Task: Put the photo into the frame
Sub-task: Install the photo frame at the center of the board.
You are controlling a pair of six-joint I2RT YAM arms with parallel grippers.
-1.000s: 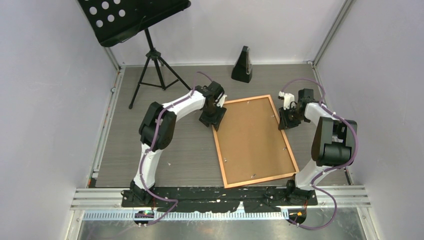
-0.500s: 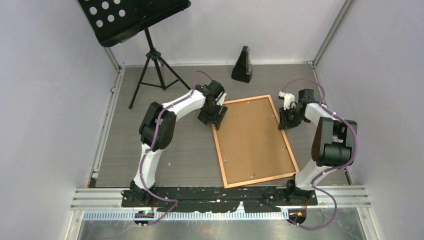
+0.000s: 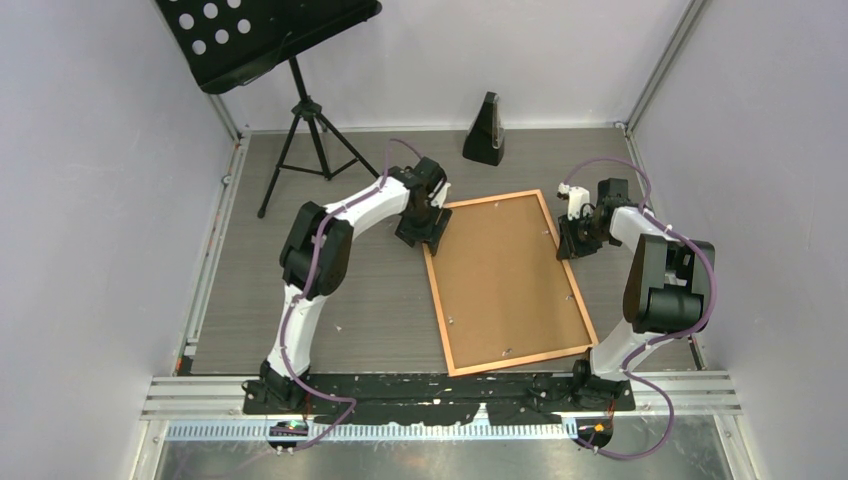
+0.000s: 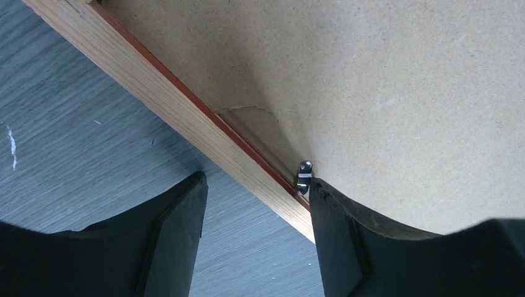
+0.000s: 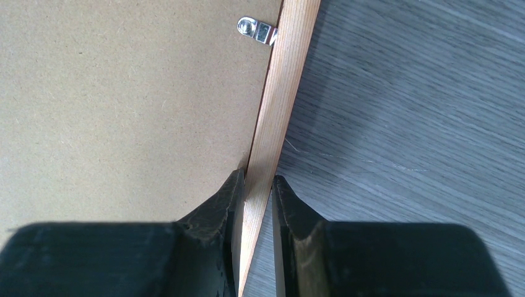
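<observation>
On the table (image 3: 300, 290), right hand (image 5: 255, 183) pinches frame (image 5: 286, 80).

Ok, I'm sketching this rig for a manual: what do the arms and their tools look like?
The left arm and right arm both have white shells, black joint housings and black bases. A purple cable loops along each. The left tool and right tool each end in two matte black, wedge-shaped fingers. No markings are visible.

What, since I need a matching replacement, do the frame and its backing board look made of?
The frame: likely unvarnished pale wood, straight grain showing, reddish inner edge. The backing board: seemingly matte brown fibreboard, finely flecked with fibres.
</observation>
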